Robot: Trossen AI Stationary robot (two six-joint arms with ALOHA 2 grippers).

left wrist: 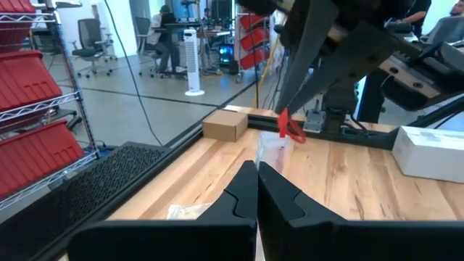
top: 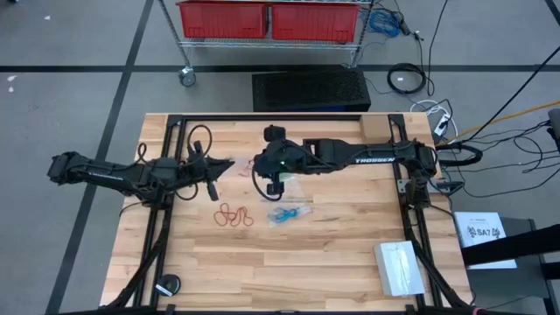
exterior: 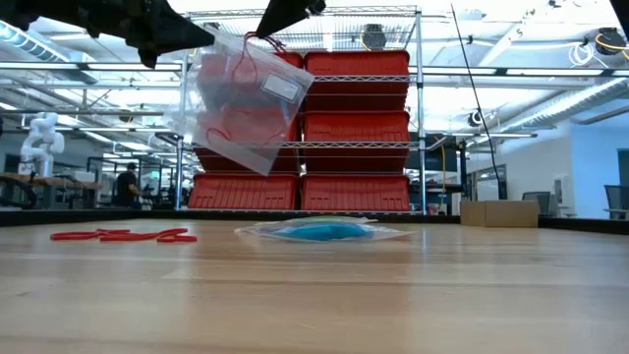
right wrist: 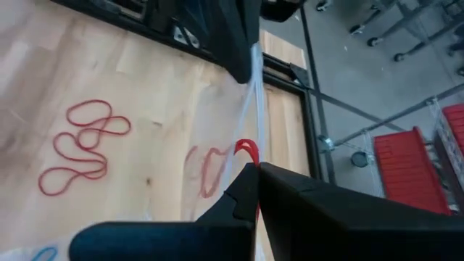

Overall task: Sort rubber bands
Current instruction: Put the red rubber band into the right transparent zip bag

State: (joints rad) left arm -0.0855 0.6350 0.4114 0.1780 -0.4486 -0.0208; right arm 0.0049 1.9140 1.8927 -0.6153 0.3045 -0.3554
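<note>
Rubber bands (top: 234, 215), red, lay loose on the desk (top: 332, 254) from above. Low view: the left gripper's fingers pinched a clear bag (exterior: 241, 103) aloft. Right wrist: one red band (right wrist: 246, 151) was pinched at its mouth; bagging seemed underway, needing release inside.

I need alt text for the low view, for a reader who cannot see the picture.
Of two dark grippers, the left holds a clear plastic bag and the right a red rubber band in the air above a wooden table. Red rubber bands lie on the table, and beside them a flat bag with blue rubber bands. Red bins fill shelves behind.
</note>
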